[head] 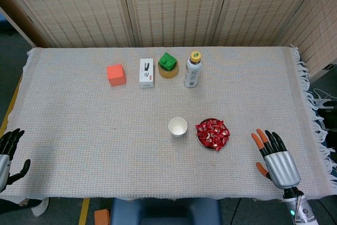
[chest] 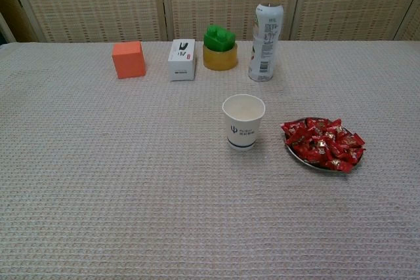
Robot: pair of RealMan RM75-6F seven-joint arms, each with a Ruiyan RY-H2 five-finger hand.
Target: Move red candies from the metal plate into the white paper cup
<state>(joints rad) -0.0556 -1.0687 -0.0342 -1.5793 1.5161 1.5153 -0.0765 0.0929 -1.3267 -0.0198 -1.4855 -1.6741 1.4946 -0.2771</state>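
Your right hand [head: 276,157] is raised above the near right of the tabletop [head: 79,130], palm down, fingers [head: 258,139] spread and holding nothing. It is well apart from the metal plate [head: 200,138], to the plate's right and nearer you. Your left hand [head: 9,156] shows only at the near left edge in the head view, partly cut off by the frame; its fingers are apart and nothing is in them. Neither hand appears in the chest view.

The red candies [head: 212,133] are heaped on the metal plate, filling most of it. The white paper cup [head: 178,127] stands upright just to the left of the plate, close but not touching, mouth open; no candy is visible inside it in either view. The chest view shows a dark printed mark on the cup's side.

Along the far side of the tabletop, left to right: an orange block [head: 116,74], a white box [head: 147,72], a green block [head: 168,61] on a yellow holder [head: 168,71], and a bottle [head: 192,70] with a yellow cap, upright.
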